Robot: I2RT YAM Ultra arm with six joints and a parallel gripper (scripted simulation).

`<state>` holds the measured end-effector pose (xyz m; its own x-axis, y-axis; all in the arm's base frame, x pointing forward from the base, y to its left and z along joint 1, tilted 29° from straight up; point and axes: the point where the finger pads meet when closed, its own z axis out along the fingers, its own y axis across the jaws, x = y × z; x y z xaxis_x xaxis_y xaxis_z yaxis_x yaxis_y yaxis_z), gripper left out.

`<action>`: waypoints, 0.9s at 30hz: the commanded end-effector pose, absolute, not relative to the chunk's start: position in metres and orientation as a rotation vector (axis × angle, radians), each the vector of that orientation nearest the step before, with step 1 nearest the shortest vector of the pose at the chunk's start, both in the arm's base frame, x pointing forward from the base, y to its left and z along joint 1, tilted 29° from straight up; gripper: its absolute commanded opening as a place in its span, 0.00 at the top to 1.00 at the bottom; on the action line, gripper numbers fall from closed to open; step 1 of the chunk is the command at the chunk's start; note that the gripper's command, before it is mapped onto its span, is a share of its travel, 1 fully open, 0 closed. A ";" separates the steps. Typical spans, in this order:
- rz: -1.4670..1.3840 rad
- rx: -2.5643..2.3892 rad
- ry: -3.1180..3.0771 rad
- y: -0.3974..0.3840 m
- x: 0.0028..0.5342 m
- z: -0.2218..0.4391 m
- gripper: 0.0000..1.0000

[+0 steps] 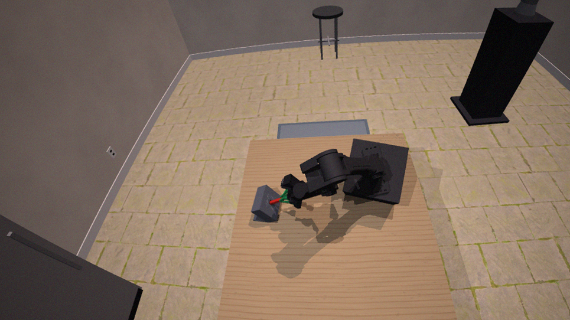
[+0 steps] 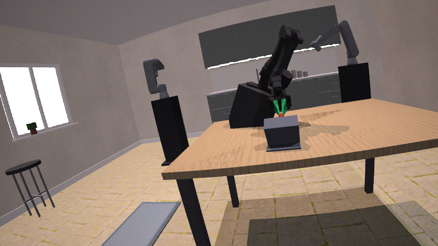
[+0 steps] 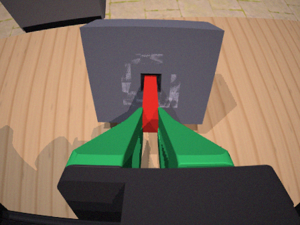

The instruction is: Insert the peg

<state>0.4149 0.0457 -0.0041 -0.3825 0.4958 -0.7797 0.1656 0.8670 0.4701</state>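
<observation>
A grey block with a sloped panel (image 3: pixel 152 69) stands on the wooden table; it also shows in the top view (image 1: pixel 265 202) and the exterior view (image 2: pixel 281 131). The red peg (image 3: pixel 150 103) is held between my green fingers, and its far end sits inside the square hole (image 3: pixel 151 78) in the panel. My gripper (image 3: pixel 150 114) is shut on the peg's near end, close in front of the panel. In the top view the peg (image 1: pixel 275 200) bridges the short gap between the fingers and the block. How deep the peg reaches is hidden.
The arm's black base (image 1: pixel 376 168) stands on the table behind the gripper. The block is near the table's left edge in the top view. A black pedestal (image 1: pixel 496 69) and a stool (image 1: pixel 328 27) stand on the floor away from the table.
</observation>
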 end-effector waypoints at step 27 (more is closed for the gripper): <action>0.383 0.488 1.948 0.045 0.430 -0.007 0.77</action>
